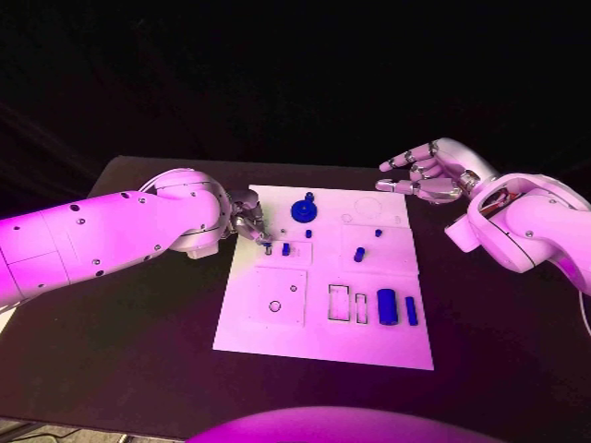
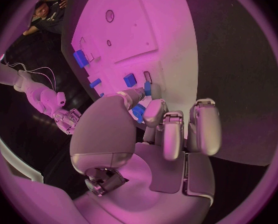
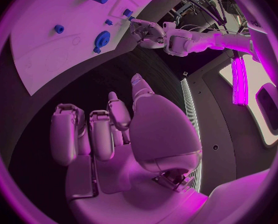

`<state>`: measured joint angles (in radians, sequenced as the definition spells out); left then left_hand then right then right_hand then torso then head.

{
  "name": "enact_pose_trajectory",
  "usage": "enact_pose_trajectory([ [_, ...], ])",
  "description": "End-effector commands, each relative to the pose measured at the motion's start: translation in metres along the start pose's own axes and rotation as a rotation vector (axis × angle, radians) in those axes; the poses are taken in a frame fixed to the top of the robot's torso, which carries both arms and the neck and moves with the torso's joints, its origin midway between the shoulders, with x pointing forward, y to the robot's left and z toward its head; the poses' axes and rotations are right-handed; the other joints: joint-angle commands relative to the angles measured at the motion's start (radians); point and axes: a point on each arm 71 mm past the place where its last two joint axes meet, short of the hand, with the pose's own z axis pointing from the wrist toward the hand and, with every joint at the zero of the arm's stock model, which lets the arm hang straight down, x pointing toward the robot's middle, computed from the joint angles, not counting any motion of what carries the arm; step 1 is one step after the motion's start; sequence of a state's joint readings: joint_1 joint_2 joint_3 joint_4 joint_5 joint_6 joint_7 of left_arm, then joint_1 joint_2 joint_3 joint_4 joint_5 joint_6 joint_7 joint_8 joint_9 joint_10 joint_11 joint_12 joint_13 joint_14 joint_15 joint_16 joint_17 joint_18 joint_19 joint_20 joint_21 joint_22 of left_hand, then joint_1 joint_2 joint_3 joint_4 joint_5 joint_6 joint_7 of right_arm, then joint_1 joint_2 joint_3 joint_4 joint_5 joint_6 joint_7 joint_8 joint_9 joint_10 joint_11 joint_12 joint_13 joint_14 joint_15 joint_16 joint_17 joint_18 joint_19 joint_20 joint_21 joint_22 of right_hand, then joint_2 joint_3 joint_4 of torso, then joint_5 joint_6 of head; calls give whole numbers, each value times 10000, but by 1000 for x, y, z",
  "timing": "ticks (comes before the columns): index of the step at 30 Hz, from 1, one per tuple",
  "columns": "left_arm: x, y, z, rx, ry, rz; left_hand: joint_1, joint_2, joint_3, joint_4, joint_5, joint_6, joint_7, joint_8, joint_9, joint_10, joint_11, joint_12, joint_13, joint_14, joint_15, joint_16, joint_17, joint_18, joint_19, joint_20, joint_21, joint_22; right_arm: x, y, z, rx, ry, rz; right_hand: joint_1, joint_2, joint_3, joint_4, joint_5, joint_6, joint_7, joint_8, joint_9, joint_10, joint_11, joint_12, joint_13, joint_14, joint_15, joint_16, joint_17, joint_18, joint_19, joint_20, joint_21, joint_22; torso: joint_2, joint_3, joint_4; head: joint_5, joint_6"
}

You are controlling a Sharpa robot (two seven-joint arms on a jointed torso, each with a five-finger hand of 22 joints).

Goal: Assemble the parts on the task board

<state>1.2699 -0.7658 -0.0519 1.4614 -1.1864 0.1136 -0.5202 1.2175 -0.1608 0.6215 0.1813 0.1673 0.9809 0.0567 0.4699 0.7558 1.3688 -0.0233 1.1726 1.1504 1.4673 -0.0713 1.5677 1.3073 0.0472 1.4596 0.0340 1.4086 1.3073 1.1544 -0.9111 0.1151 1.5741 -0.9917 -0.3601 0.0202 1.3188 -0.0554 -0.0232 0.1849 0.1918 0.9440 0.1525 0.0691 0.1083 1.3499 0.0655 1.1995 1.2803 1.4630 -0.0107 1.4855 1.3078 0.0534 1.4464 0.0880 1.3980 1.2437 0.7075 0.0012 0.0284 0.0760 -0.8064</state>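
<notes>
board lies mid-frame in the head view, on the black table. left hand is at the board's upper left edge, fingers down over a small blue part there; in the left wrist view the thumb and a finger close around a blue part at the board edge, so it looks pinched, other fingers curled in beside it. right hand hovers off the board's upper right corner, above the table, fingers apart and loosely curved, nothing in them; the right wrist view shows the same, palm bare.

parts on the board in the head view: blue gear near the top centre, small peg just below it, another peg left of centre beside the left hand's fingertips, 2 small pieces right of centre, a large cylinder and a slim bar side by side at lower right. outlined slots sit just left of the cylinder. small ring mark at lower left of the board.
</notes>
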Motion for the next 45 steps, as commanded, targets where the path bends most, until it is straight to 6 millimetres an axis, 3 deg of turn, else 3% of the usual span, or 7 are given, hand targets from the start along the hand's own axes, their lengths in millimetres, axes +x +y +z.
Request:
enact_pose_trajectory([
  [1,4,-1,1,-84,433,458,45,56,1429,-1385,65,-19,-77,42,14,60,-16,62,12,1035,-64,31,2635,20,108,-8,27,889,1,0,0,-19,107,5,-5,82,-59,-19,61,51,1,7,14,23,-9,48,7,752,-34,-51,1237,128,-45,-5,-54,0,4,-4,-6,7,-38],
  [25,14,-1,4,-10,890,622,44,-4,1451,-1433,66,9,-85,42,9,94,-20,100,49,1035,-64,31,2635,24,99,-11,11,876,2,0,0,-8,152,14,-7,96,-87,-13,93,64,-2,11,16,22,-11,45,1,752,-36,-58,1233,131,-50,-7,-67,-17,-5,-6,4,-16,-128],
  [45,15,-1,2,52,1043,697,0,-138,1534,-1524,284,111,-100,37,-16,178,-35,183,130,1035,-71,31,2635,16,114,-16,32,911,3,-1,0,-1,171,21,-7,96,-87,-13,93,64,-2,11,16,22,-11,45,1,752,-36,-58,1233,131,-50,-7,-67,-17,-5,-4,2,7,-147],
])
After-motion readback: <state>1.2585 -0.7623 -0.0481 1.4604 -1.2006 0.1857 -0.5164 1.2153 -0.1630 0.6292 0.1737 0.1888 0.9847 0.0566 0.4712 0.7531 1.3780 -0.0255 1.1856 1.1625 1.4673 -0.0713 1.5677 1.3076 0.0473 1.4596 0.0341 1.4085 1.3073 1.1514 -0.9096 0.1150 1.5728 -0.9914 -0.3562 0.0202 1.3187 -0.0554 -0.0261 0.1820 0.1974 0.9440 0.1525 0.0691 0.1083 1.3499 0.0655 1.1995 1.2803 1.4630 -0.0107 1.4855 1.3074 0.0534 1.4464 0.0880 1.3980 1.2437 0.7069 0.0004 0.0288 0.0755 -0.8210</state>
